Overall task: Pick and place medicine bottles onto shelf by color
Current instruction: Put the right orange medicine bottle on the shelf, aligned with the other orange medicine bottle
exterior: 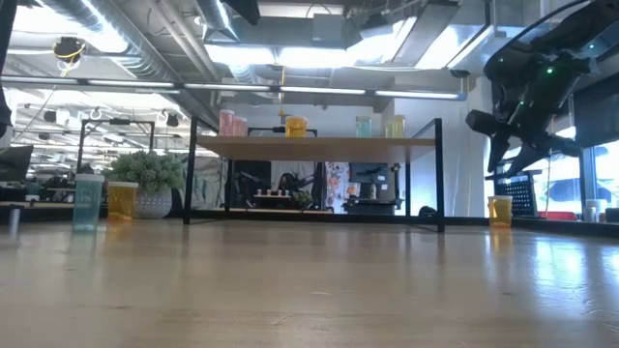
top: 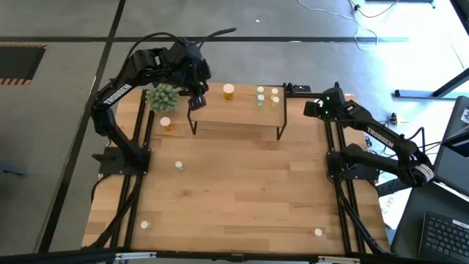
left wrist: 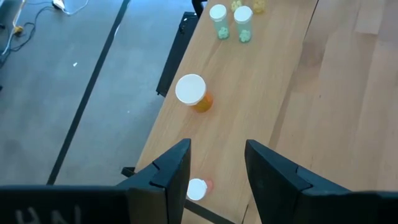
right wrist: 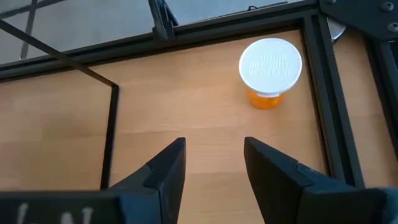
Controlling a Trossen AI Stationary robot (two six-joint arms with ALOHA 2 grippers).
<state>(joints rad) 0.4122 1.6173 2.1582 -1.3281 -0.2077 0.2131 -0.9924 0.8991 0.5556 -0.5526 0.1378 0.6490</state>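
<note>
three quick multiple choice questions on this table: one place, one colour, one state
1. Where does the potted plant stand?
A at the table's near edge
B on the table beside the shelf, by the left arm
C by the right arm
2. The bottle ahead of the right gripper is
A orange
B pink
C green
3. The left gripper has its jaws
A shut on a bottle
B open, empty
C shut, empty
Answers: B, it sits off the shelf's end; A, orange body under a white cap; B, a clear gap shows.
</note>
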